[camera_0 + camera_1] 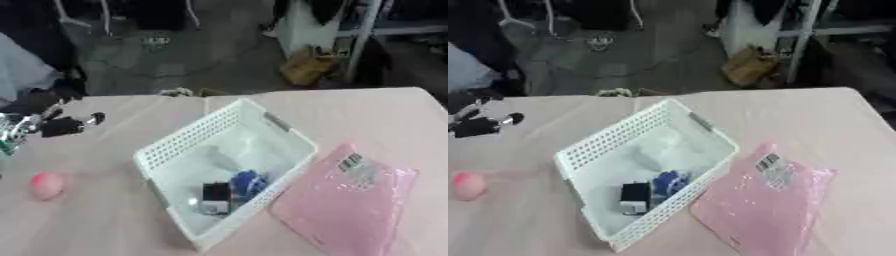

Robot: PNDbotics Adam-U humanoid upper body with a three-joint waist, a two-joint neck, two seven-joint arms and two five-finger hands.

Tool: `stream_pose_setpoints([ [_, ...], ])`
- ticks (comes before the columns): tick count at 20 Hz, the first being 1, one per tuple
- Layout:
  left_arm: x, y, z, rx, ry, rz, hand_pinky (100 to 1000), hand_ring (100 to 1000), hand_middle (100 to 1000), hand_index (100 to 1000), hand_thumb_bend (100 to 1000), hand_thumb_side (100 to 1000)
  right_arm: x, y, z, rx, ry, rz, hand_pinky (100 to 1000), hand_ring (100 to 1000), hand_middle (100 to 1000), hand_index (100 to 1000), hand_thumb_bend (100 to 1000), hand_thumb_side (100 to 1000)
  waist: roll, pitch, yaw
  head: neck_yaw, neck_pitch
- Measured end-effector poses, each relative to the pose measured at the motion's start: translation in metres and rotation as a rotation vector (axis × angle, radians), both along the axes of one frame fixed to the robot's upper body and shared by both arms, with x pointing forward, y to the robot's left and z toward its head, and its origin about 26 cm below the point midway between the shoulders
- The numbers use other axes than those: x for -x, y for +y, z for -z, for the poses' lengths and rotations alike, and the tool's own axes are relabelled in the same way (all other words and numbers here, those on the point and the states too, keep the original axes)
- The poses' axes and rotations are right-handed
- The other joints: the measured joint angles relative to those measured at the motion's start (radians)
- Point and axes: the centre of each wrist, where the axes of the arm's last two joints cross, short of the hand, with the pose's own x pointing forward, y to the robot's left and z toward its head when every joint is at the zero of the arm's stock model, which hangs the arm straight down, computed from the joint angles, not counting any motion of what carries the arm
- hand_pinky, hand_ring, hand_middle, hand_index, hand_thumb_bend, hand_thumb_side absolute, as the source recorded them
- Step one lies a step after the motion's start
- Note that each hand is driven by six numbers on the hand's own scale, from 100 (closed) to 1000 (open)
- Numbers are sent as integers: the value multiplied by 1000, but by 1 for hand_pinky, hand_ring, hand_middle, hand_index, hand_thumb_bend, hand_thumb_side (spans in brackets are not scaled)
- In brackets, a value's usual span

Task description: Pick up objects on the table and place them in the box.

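We see 2 things outside the white basket [179,145]: a pink ball [47,185] near the table's left side and a flat pink bag [350,200] lying just beside the basket's right wall, one edge seemingly touching it. Inside the basket sit a black-and-white item [215,198] and a blue one [248,183], close together near the front end.

Our left hand [61,125] hangs at the left edge above the table, well apart from the ball; its dark fingers look relaxed and hold nothing. Our right hand shows in neither view.

We judge the ball light, rounded and likely to roll, so we would close around its middle from above. The bag looks thin, limp and glossy, probably slippery; it lies flat, so we would slide fingers under a free edge or corner, perhaps the labelled end [352,162].

The table [105,225] is open between hand and ball. The bag's near corner lies close to the table's front edge, and the basket's tall wall must be cleared.
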Motion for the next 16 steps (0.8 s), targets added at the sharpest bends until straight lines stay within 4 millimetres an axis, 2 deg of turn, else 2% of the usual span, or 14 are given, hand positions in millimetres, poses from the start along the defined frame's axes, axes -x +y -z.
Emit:
stream_pose_setpoints([
  [6, 25, 23, 38, 68, 108, -65, 1000, 1000, 1000, 1000, 718, 1000, 0, -1, 2, -3, 7, 4, 764, 806, 762, 784, 100, 1000, 0, 0, 3, -5, 2],
  [13, 56, 37, 68, 117, 23, -54, 1000, 1000, 1000, 1000, 719, 1000, 1, -2, 4, -5, 15, 9, 764, 806, 762, 781, 100, 1000, 3, -3, 13, -14, 10],
  [14, 58, 39, 70, 127, 0, -55, 944, 1000, 1000, 1000, 694, 1000, 1, -2, 4, -5, 17, 10, 764, 806, 761, 780, 100, 1000, 4, -4, 14, -14, 10],
  [15, 62, 41, 73, 142, -28, -59, 944, 1000, 1000, 1000, 694, 1000, 1, -2, 5, -5, 18, 10, 764, 806, 761, 780, 100, 1000, 6, -5, 15, -16, 11],
  [16, 67, 44, 77, 158, -58, -66, 890, 1000, 996, 1000, 691, 1000, 1, -2, 5, -5, 18, 11, 764, 805, 761, 777, 100, 1000, 9, -9, 17, -18, 14],
])
